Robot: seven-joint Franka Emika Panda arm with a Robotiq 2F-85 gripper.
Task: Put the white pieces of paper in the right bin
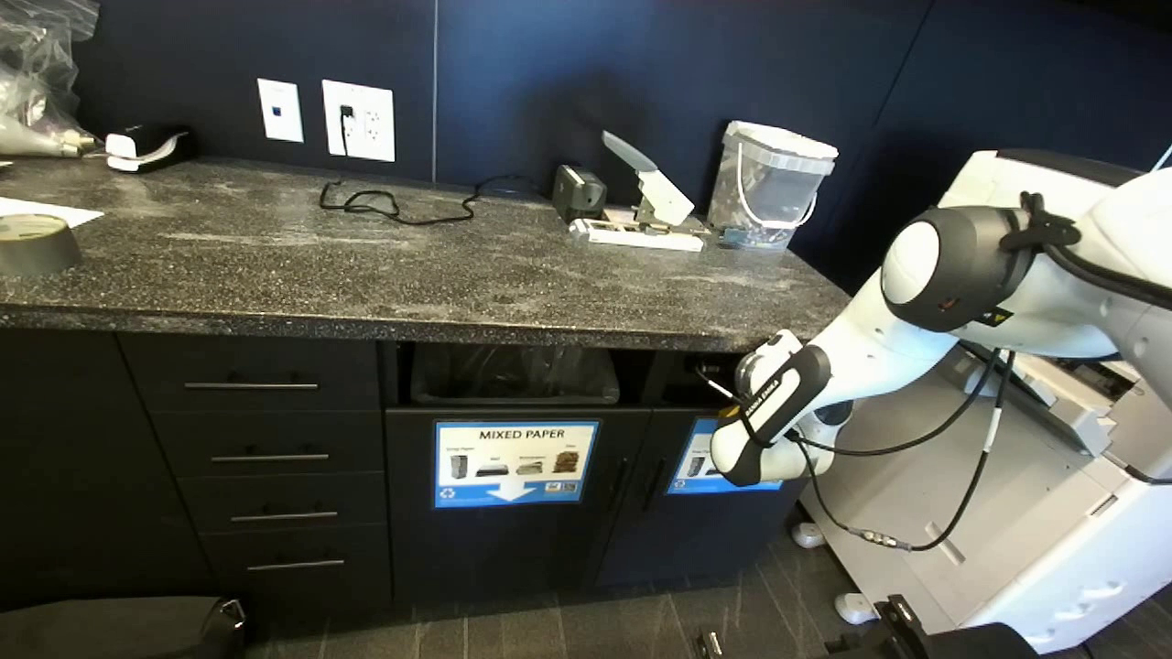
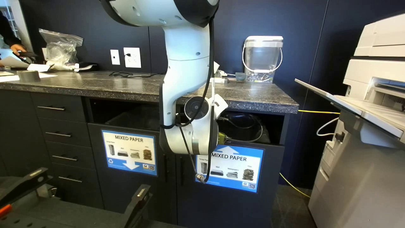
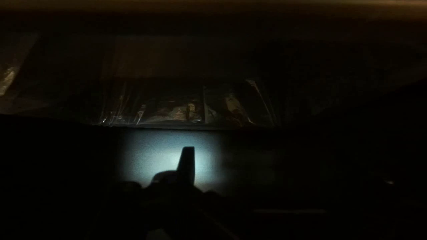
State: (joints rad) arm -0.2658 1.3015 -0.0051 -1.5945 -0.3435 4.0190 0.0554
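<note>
White paper can be made out on the left end of the countertop. The right bin (image 2: 269,171) carries a blue-edged sign (image 2: 237,167) under its dark opening, and in an exterior view the arm's wrist (image 1: 778,439) covers part of that sign. Both exterior views have my gripper hidden behind the wrist at the opening. In the dark wrist view, one finger (image 3: 189,163) of my gripper (image 3: 263,160) stands out against a lit patch, with nothing against its inner side. The other finger is lost in the dark. Beyond lies a glossy clear liner (image 3: 233,103).
The left bin (image 1: 513,400) with its paler sign adjoins. Above both openings overhangs the countertop (image 1: 412,275), bearing a lidded bucket (image 1: 769,192), a large stapler (image 1: 641,240) and a tape roll (image 1: 37,245). A printer (image 2: 373,72) stands to the right. Cables loop off the wrist.
</note>
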